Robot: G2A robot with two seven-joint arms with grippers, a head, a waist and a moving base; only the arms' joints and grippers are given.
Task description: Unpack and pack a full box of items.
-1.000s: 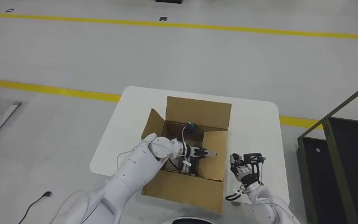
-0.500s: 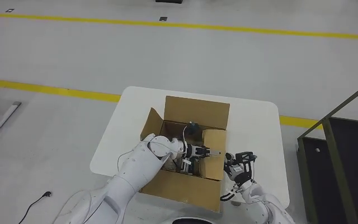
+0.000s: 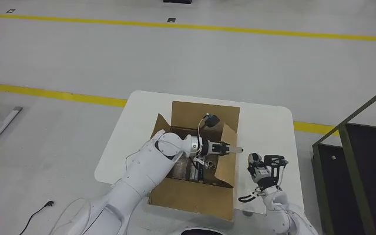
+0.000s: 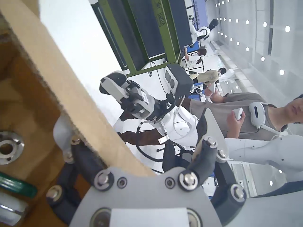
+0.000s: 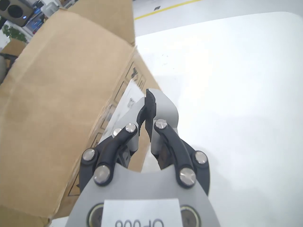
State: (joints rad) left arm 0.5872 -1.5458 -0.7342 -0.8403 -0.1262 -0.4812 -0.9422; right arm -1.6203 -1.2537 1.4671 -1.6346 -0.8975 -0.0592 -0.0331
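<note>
An open cardboard box [image 3: 205, 114] stands on the white table [image 3: 264, 126]. My left gripper [image 3: 231, 150] is open at the box's right flap [image 4: 47, 55]. It straddles the flap's edge, one finger inside the box and the other finger [image 4: 208, 128] outside. Several items [image 3: 197, 167] lie in the box, among them a green piece [image 4: 16, 185] and a metal disc [image 4: 7, 146]. My right gripper [image 5: 148, 106] is shut with nothing in it. It hovers over the table just beside the box's outer right wall [image 5: 59, 90], also seen from above as the right gripper [image 3: 271, 165].
A green metal rack [image 3: 346, 164] stands off the table's right edge. Bare table lies right of the box [image 5: 225, 83] and along its left side [image 3: 129, 135]. Yellow lines cross the floor beyond.
My left gripper has moved right and raised the right flap from lying inward to standing up. The right gripper came up to the box wall, then drew back to the right.
</note>
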